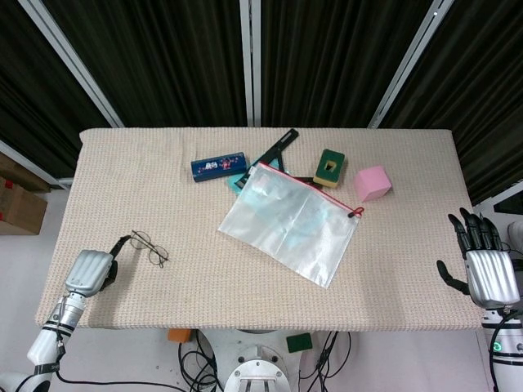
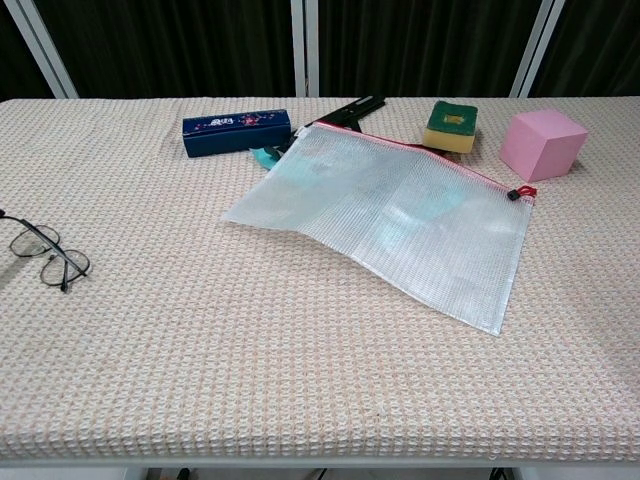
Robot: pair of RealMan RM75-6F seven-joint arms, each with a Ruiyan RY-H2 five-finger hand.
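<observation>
A pair of thin wire glasses (image 1: pixel 149 247) (image 2: pixel 45 256) lies near the table's front left corner. My left hand (image 1: pixel 88 272) sits at the table's left front edge, its fingers curled in. One dark fingertip (image 1: pixel 118 244) meets the tip of the glasses' temple, and it looks like a pinch. My right hand (image 1: pixel 489 271) hovers off the table's right front edge with fingers spread and nothing in it. Neither hand shows in the chest view.
A clear zip pouch (image 1: pixel 290 220) (image 2: pixel 390 215) with a red zipper lies mid-table over a teal item (image 1: pixel 239 181). Behind it are a blue pencil case (image 1: pixel 218 167) (image 2: pixel 235 132), a black ruler (image 1: pixel 278 147), a green-yellow sponge (image 1: pixel 329 167) (image 2: pixel 450 124) and a pink cube (image 1: pixel 372 183) (image 2: pixel 541 144).
</observation>
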